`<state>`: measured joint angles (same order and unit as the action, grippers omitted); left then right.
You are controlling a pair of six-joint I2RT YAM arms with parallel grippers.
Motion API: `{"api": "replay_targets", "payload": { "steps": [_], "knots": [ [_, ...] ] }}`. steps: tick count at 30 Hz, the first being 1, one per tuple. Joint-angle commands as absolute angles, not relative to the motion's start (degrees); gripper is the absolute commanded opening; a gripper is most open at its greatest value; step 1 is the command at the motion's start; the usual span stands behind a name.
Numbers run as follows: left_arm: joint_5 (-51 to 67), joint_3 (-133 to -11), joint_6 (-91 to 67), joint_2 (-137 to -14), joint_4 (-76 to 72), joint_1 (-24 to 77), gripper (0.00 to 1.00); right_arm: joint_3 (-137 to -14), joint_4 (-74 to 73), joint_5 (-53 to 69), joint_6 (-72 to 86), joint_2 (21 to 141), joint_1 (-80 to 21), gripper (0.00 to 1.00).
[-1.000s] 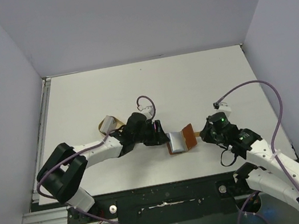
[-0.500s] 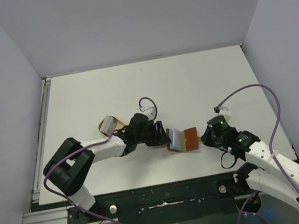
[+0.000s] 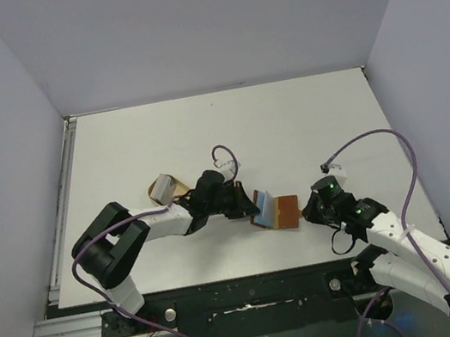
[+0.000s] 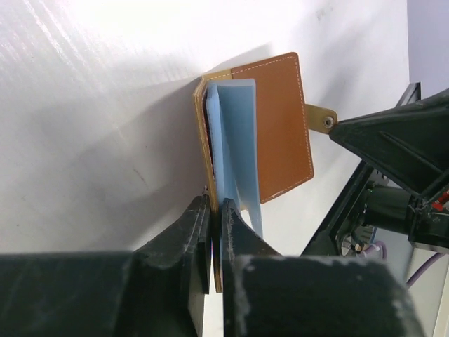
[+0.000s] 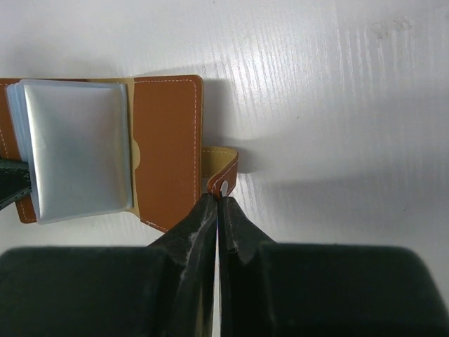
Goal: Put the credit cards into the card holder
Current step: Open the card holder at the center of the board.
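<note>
The brown card holder lies open on the white table between both arms. My left gripper is shut on the edge of its raised left cover. Pale blue leaves stand up inside the holder just right of my fingers; whether they are credit cards or sleeves I cannot tell. In the right wrist view they look pale grey-blue over the left half. My right gripper is shut on the snap tab by its metal stud. From above, the left gripper and right gripper flank the holder.
A tan round-ended tray with something grey in it sits behind my left arm. White walls enclose the table on three sides. My right arm's purple cable loops over the right part of the table.
My left gripper has closed on the holder's left cover, which now stands up steeper. The holder and my right gripper have shifted slightly.
</note>
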<state>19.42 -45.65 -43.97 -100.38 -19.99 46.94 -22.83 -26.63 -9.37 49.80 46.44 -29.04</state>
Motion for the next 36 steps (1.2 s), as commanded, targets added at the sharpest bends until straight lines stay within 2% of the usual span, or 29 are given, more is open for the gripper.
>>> {"api": "replay_targets", "payload": {
  "steps": [1,6,11,16,20,26,30,33,36],
  "knots": [
    [21.2,-45.86,-46.12,-96.55,-23.33,46.98,0.0,-25.62,-25.24,-8.04,49.32,47.55,-28.62,0.05],
    [16.8,-46.3,-44.56,-91.65,-15.95,47.79,0.0,-31.23,-29.07,-6.56,49.37,46.84,-28.74,0.28],
    [10.85,-47.89,-42.13,-89.06,-8.07,49.09,0.0,-34.47,-25.83,-2.07,50.84,46.12,-29.29,0.41],
    [7.64,-48.56,-42.28,-88.53,-3.71,49.8,0.0,-34.01,-18.0,-0.9,53.58,47.75,-32.2,0.42],
    [6.41,-48.62,-43.15,-88.27,-2.12,50.0,0.0,-33.19,-12.43,-0.4,54.65,54.26,-34.5,0.41],
    [8.57,-47.98,-44.2,-87.38,-3.79,50.18,0.16,-32.64,-5.5,2.05,53.65,65.0,-36.75,0.38],
    [11.25,-45.98,-45.4,-86.56,-7.49,50.12,0.2,-29.65,-2.79,0.22,52.93,69.29,-36.14,0.33],
    [14.39,-43.8,-47.35,-86.29,-12.91,50.0,0.2,-27.57,-0.82,0.84,52.63,70.98,-35.9,0.32],
    [16.07,-42.67,-48.02,-86.56,-16.47,49.94,0.06,-26.15,0.53,0.88,53.05,71.21,-35.87,0.31]
  ]
}}
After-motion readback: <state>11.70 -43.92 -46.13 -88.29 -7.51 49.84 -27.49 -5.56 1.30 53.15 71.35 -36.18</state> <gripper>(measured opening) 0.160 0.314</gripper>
